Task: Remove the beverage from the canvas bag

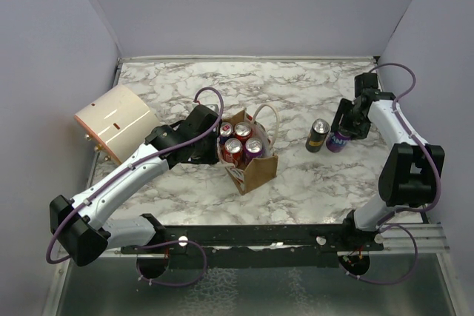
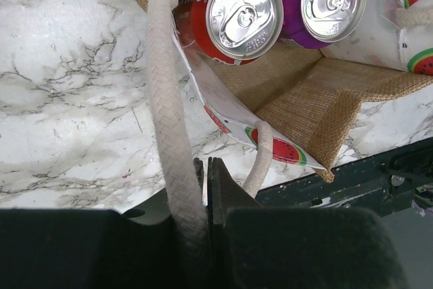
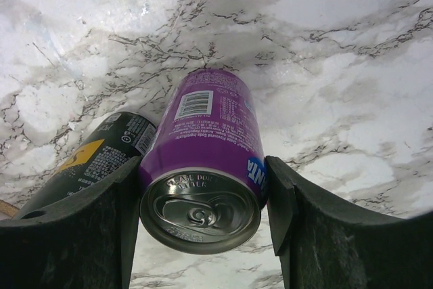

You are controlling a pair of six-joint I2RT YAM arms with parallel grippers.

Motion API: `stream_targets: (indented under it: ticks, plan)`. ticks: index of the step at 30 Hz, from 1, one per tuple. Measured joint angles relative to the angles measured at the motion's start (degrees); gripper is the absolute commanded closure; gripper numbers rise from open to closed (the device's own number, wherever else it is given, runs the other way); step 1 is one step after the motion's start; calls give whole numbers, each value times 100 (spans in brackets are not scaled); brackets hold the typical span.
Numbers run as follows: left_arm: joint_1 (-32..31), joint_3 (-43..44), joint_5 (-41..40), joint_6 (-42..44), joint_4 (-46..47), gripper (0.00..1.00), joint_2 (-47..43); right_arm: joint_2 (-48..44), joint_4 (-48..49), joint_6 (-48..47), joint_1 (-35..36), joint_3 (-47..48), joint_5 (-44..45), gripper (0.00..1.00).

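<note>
Currently: four cans (image 1: 233, 147) counted in one canvas bag (image 1: 255, 172), handle (image 2: 166, 99) pinched by left hand (image 2: 205, 170); purple can (image 3: 210, 147) clamped by right hand (image 3: 201, 187), beside one black can (image 3: 101, 157).

A polished white-and-grey marble-patterned worktop (image 1: 304, 90) gleams beneath the coarse brown woven canvas bag (image 2: 301, 99), its braided white rope handle (image 2: 168, 120) rough and matt. The red drink can (image 2: 243, 13) and purple drink can (image 3: 210, 133) show glossy paint and bright metal lids.

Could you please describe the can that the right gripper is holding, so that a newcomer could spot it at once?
On the marble table, look right of the canvas bag, where two cans are side by side. It is the purple can, clamped in the right gripper. Its neighbour, the black can, stands free.
</note>
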Motion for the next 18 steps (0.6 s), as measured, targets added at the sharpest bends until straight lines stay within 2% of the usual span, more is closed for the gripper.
stream_targets:
  ticks: [6,11,18]
  plan:
    - [4,0,9,0,-2,89,22,-2,-9,-87,0,55,0,22]
    - [4,0,26,11,-4,89,24,-186,-2,-168,0,197,0,18]
    - [4,0,76,68,-4,89,24,-737,-87,-280,0,225,-28,18]
